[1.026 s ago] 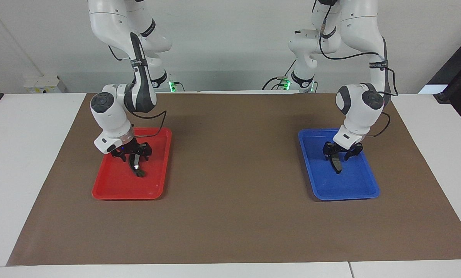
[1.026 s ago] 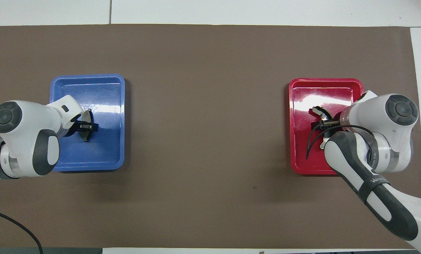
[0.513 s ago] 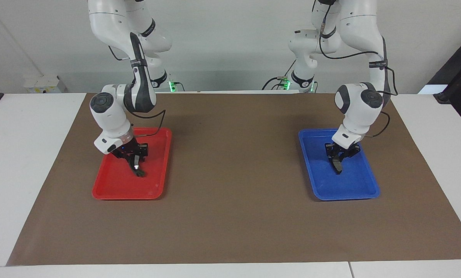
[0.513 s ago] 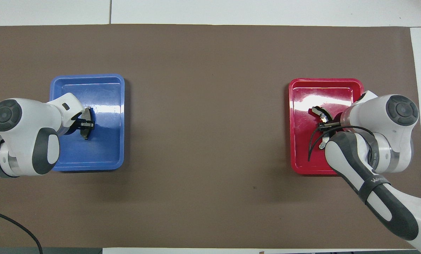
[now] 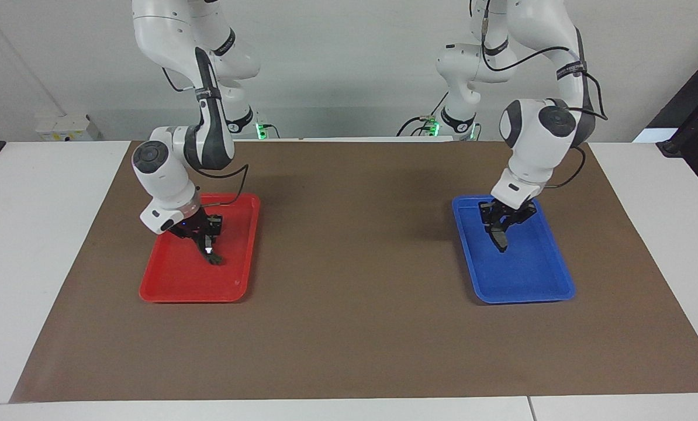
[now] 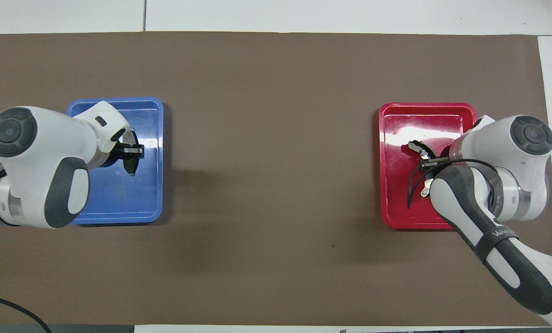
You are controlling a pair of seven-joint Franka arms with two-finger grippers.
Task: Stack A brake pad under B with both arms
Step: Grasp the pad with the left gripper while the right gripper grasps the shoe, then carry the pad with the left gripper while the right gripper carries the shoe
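Brown paper covers the table. Over the red tray, at the right arm's end, the right gripper is clamped on the long curved brake piece, which hangs tilted with its lower tip at or just above the tray floor; contact cannot be judged. Over the blue tray, at the left arm's end, the left gripper is clamped on the small grey brake pad, lifted clear of the tray floor.
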